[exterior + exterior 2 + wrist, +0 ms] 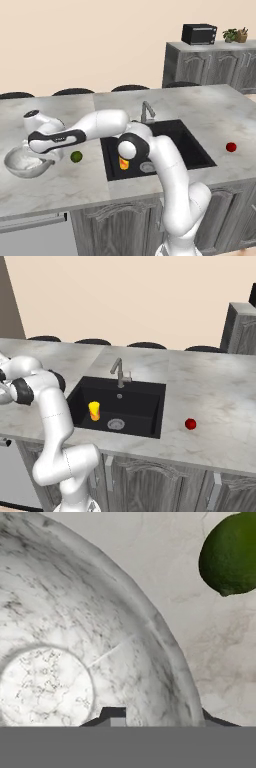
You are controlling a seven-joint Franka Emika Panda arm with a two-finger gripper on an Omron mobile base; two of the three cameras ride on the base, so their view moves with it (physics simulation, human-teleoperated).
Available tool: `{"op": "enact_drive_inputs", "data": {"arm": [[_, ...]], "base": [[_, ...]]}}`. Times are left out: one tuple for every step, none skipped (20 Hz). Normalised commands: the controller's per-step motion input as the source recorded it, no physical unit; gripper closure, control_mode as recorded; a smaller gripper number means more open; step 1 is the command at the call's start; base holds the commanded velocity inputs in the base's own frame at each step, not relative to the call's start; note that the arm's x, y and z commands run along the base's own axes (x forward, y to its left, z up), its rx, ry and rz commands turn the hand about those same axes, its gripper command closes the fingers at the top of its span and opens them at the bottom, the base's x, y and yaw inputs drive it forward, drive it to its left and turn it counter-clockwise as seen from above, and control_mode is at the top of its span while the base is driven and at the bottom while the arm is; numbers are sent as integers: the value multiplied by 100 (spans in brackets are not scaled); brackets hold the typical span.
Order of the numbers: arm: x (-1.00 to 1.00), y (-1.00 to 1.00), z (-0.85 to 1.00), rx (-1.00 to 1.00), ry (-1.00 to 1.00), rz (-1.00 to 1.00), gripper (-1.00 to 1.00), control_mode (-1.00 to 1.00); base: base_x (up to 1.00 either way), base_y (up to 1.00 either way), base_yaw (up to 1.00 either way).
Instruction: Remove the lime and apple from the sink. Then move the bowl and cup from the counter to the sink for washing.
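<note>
The sink (197, 150) is black and already holds the cup (94, 410), upright near the drain. The bowl (22, 164) rests on the counter (70, 185) to the left of the sink, and the gripper (155, 719) is down at its rim, one finger inside the wall and one outside. Whether the jaws already press the rim, I cannot tell. The lime (76, 156) lies just beside the bowl; the apple (231, 147) lies on the counter right of the sink. The risk, I think: a thin grip on a curved rim can slip, so the bowl tilts, drops, or pushes the lime away.
</note>
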Motion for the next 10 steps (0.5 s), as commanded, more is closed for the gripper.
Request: {"op": "enact_drive_inputs", "data": {"arm": [[-5,-6,13,3,0,0,100,-100],[-1,-5,21,4,0,0,100,-100],[-6,-6,24,5,0,0,100,-100],[-2,-6,29,5,-1,0,100,-100],[-4,-10,30,6,0,0,100,-100],[-2,-10,33,8,0,0,100,-100],[-5,-14,35,9,0,0,100,-100],[-6,-19,36,10,0,0,100,-100],[-6,-18,36,9,0,0,100,-100],[-9,-22,39,9,0,0,100,-100]], "base": [[0,0,0],[0,0,0],[0,0,0],[0,0,0],[0,0,0],[0,0,0],[0,0,0],[0,0,0],[0,0,0],[0,0,0]]}}
